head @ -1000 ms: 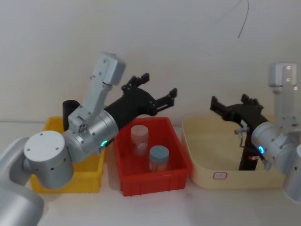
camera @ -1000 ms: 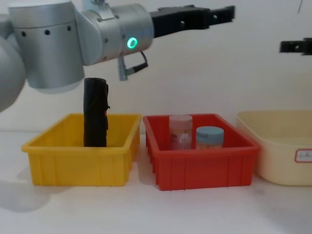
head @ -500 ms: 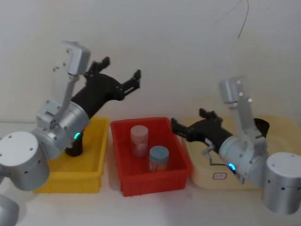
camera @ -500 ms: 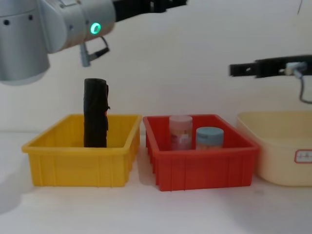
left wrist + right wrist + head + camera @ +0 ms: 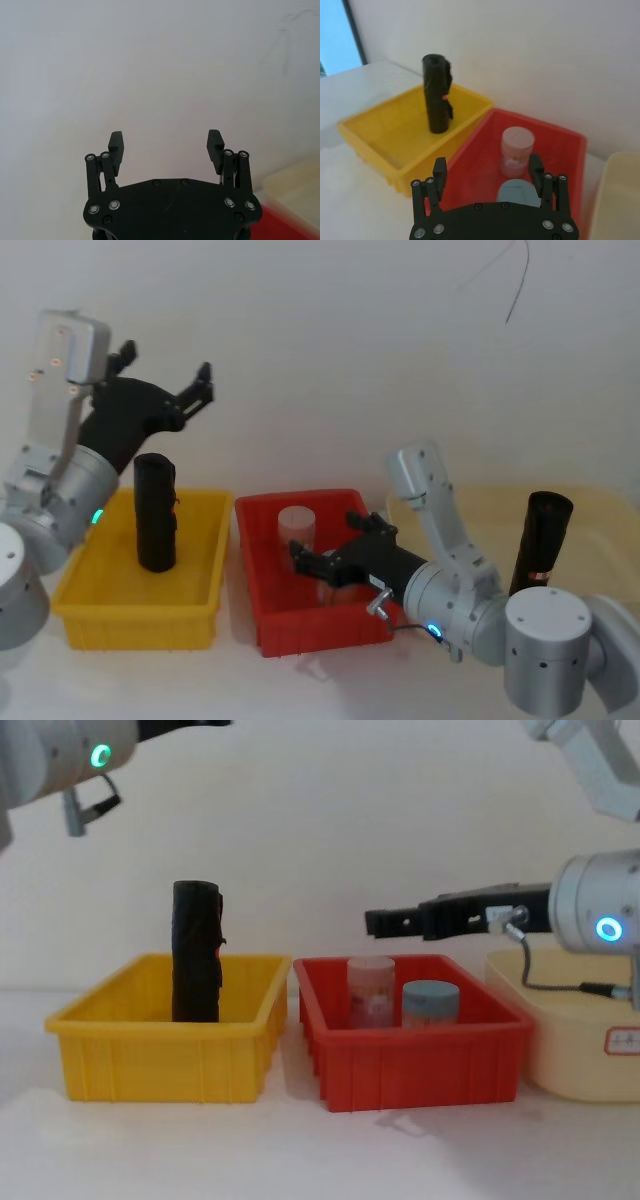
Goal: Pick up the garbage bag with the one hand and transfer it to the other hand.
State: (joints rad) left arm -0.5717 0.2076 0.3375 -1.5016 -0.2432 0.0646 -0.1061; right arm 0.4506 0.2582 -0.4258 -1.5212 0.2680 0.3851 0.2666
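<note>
Garbage bag [image 5: 541, 540] upright in tub [image 5: 565, 1055], axis vert.

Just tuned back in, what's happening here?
Nothing is held yet. The garbage bag stands upright in the beige tub, untouched. The right gripper, open, reaches over the red bin and its jars. The left gripper, open, is raised above the yellow bin, where a second black roll stands.
</note>
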